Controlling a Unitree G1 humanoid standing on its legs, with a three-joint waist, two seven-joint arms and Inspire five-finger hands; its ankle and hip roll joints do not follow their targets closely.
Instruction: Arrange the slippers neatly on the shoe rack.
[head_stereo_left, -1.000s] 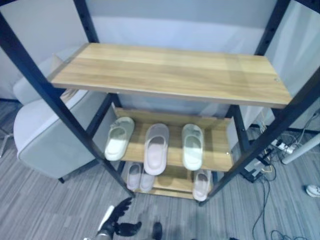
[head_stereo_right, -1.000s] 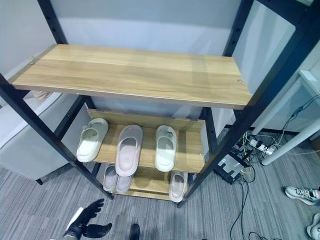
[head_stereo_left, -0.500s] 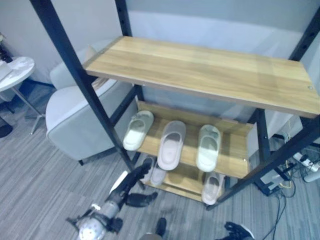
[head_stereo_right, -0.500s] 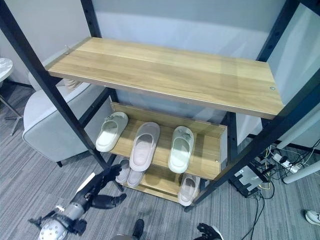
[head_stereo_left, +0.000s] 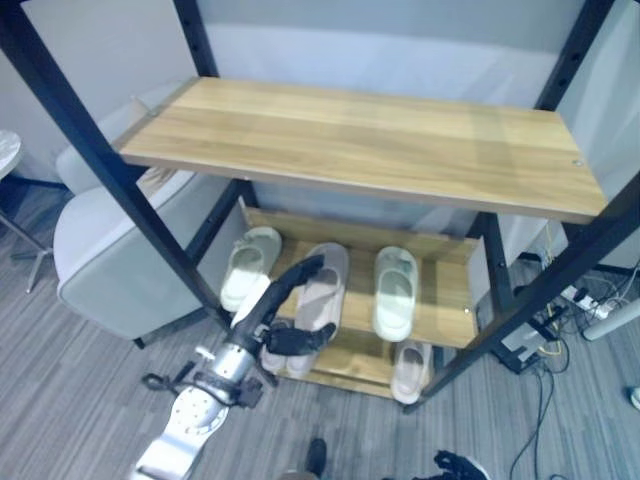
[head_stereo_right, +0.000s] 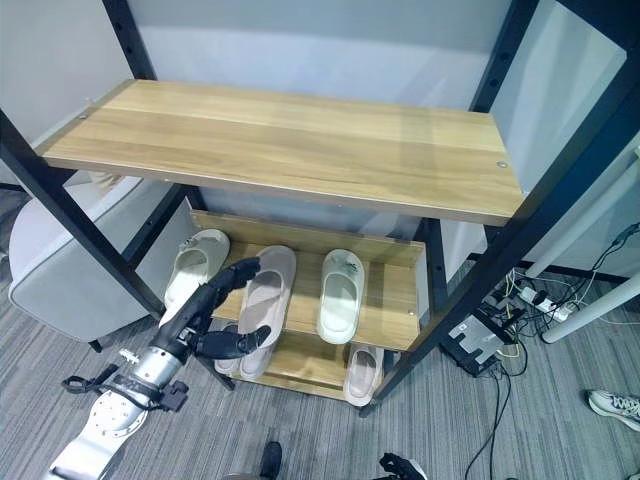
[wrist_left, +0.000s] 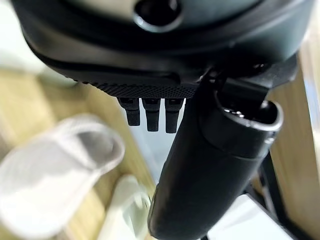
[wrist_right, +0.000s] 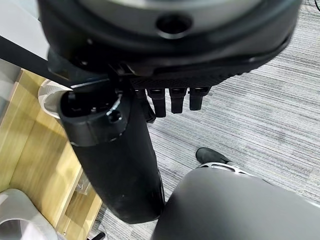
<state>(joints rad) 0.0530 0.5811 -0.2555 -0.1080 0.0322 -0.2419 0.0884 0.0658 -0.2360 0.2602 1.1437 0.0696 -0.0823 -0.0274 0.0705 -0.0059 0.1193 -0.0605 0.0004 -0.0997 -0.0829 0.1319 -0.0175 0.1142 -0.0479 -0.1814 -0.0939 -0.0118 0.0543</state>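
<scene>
Farther from the camera than the top shelf, the left robot hand (head_stereo_left: 283, 318) is reaching up from the floor (head_stereo_left: 60, 400) toward the front edge of the rack (head_stereo_left: 110, 190), its fingers straight and spread with the thumb held apart below them. It is holding nothing; whether the fingertips are touching the pink slipper (head_stereo_left: 318, 300) in front of them cannot be told. The left wrist view is showing the same open fingers (wrist_left: 150, 112) with a slipper lying beyond them, not between them. The right robot hand (wrist_right: 172, 102) is hanging low beside the rack over the floor, its fingers straight and empty.

On the middle shelf (head_stereo_left: 450, 300), three slippers are lying toes toward the back wall: a pale green slipper (head_stereo_left: 248, 268) at the left, angled slightly outward; the pink slipper in the middle, overhanging the front edge; and a second green slipper (head_stereo_left: 395, 292) at the right, lying straight. The overhang of the pink one is probably why the hand is approaching it: a push inward would likely bring it into line.

On the bottom shelf (head_stereo_left: 350, 368), more slippers are lying, a pair (head_stereo_right: 232, 362) partly hidden behind the hand and one (head_stereo_left: 408, 368) at the right.

Nearest the camera, the top shelf (head_stereo_left: 360, 140) is carrying nothing, and a grey chair (head_stereo_left: 110, 260) is standing just beside the rack's left post.
</scene>
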